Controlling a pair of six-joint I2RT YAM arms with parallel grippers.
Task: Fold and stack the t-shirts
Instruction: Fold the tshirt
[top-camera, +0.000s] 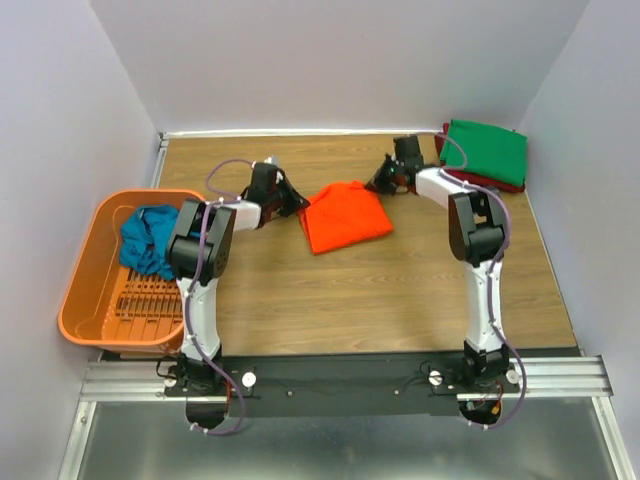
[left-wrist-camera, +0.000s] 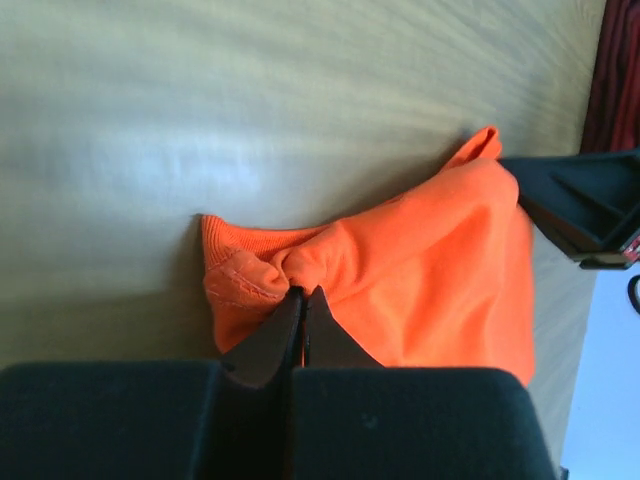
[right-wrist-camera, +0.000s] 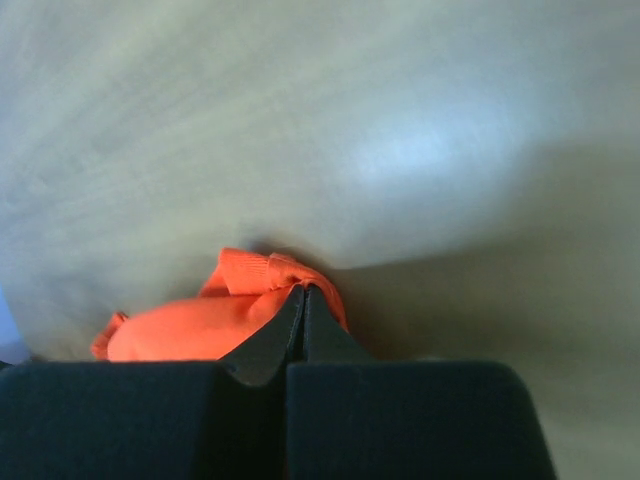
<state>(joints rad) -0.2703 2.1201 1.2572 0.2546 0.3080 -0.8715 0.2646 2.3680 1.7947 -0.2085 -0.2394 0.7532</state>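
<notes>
The bright orange t-shirt (top-camera: 345, 214) lies folded near the middle of the wooden table. My left gripper (top-camera: 298, 203) is shut on its left edge, pinching bunched orange cloth (left-wrist-camera: 300, 262) in the left wrist view. My right gripper (top-camera: 376, 183) is shut on its upper right corner, which shows as an orange fold (right-wrist-camera: 262, 280) in the right wrist view. The green t-shirt (top-camera: 485, 152) lies folded on the dark red t-shirt (top-camera: 500, 184) at the back right. The teal-blue t-shirt (top-camera: 148, 240) is crumpled in the basket.
An orange plastic basket (top-camera: 95, 300) stands at the table's left edge. White walls enclose the table on three sides. The right gripper's black body (left-wrist-camera: 585, 215) shows at the right of the left wrist view.
</notes>
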